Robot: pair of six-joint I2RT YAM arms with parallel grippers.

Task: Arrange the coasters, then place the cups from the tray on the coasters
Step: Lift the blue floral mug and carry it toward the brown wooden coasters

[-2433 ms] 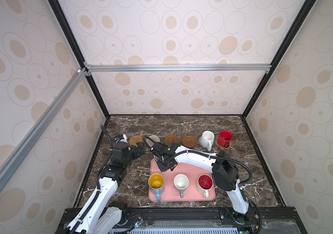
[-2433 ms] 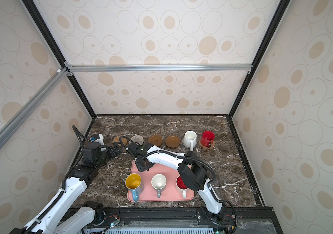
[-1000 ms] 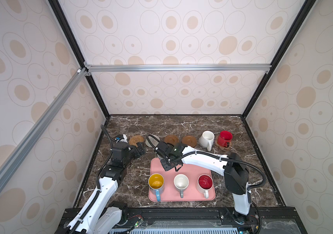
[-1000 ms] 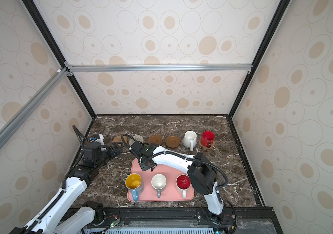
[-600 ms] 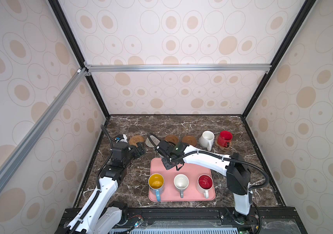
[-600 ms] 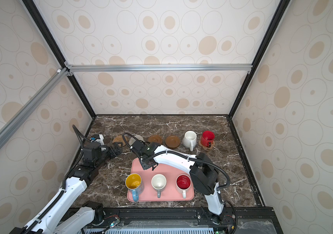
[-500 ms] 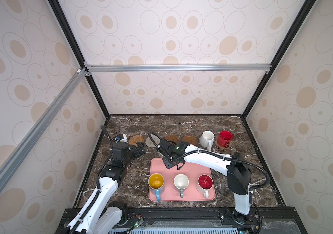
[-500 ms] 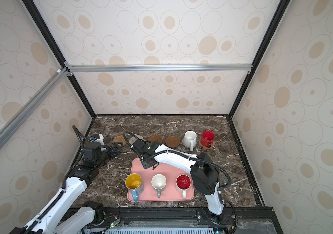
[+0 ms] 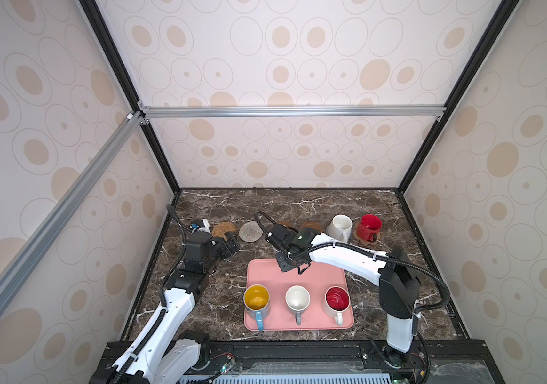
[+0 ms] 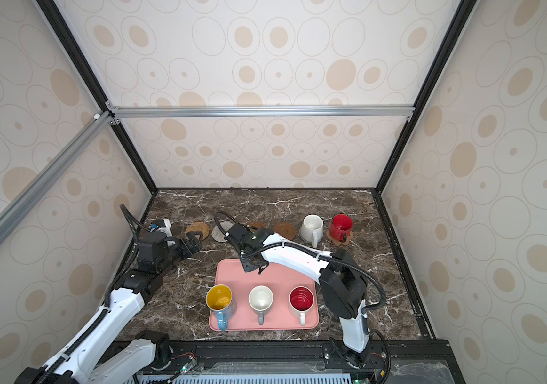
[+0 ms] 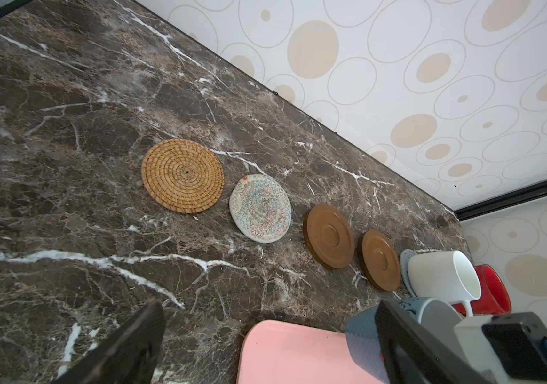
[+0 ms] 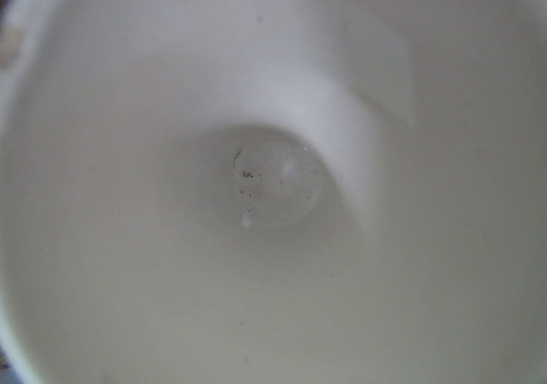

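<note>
While the right gripper point(image 9: 290, 264) carries the light blue mug point(image 11: 362, 329) over the far edge of the pink tray point(image 9: 318, 282), keep its jaws clamped on the mug wall. In the left wrist view one black finger crosses the mug's mouth. The right wrist view looks straight down into the pale interior point(image 12: 275, 179). In both top views the arm hides the mug.

**Target selection.** Four coasters along the back of the marble tabletop point(image 9: 298, 206) are bare:
- the rattan coaster point(image 11: 182, 175)
- the cream woven coaster point(image 11: 260, 208)
- the nearer brown disc point(image 11: 328, 236)
- the farther brown disc point(image 11: 381, 261)

The white mug point(image 11: 441, 276) occupies the grey-blue coaster point(image 11: 404, 266). The red mug point(image 9: 368, 226) stands on the paw-shaped coaster point(image 10: 348, 240). The farther brown disc is the probable target because it continues the filled end of the row.

**Procedure.**
1. Hold the mug upright and high enough to clear the tray rim.
2. Approach from the tray side, because the white mug stands just beside the target.
3. Centre the base over the disc's ridges and lower it until seated.
4. Release only after the mug is seated.

**Left gripper** point(image 9: 232, 244). Its jaws are spread wide and hold nothing, and it hangs near the rattan coaster. Keep it out of the right arm's path.

The yellow-lined mug point(image 9: 256, 297), the grey mug point(image 9: 297, 297) and the red-lined mug point(image 9: 337, 297) stand on the tray.
</note>
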